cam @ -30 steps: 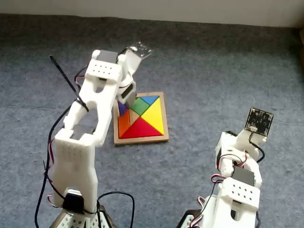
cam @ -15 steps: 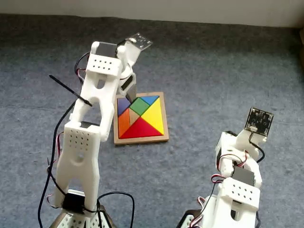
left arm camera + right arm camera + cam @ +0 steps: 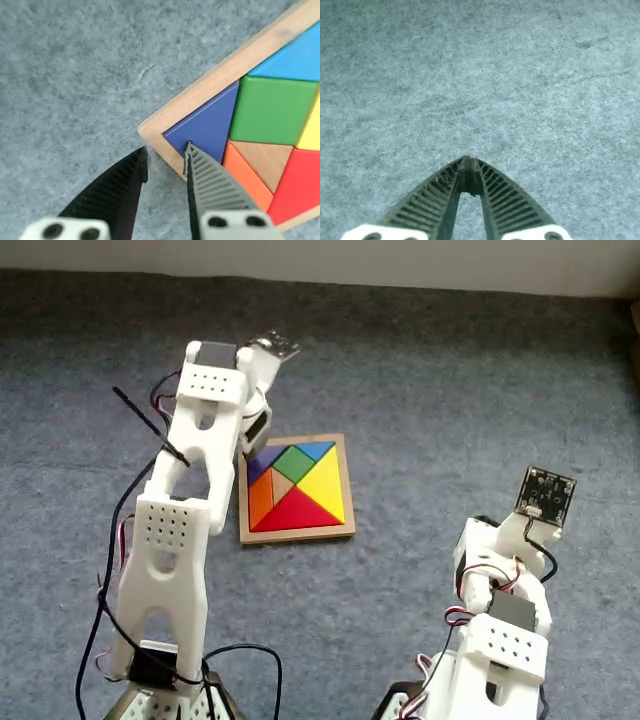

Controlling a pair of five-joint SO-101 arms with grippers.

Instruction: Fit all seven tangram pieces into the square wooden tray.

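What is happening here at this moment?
The job looks finished: seven coloured pieces fill the tray. The left hand, open and empty, hangs over the tray's corner by the dark blue piece. The right hand is shut, away from the tray, over the carpet.

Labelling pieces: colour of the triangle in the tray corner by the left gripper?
Dark blue wooden triangle; best in left wrist view.
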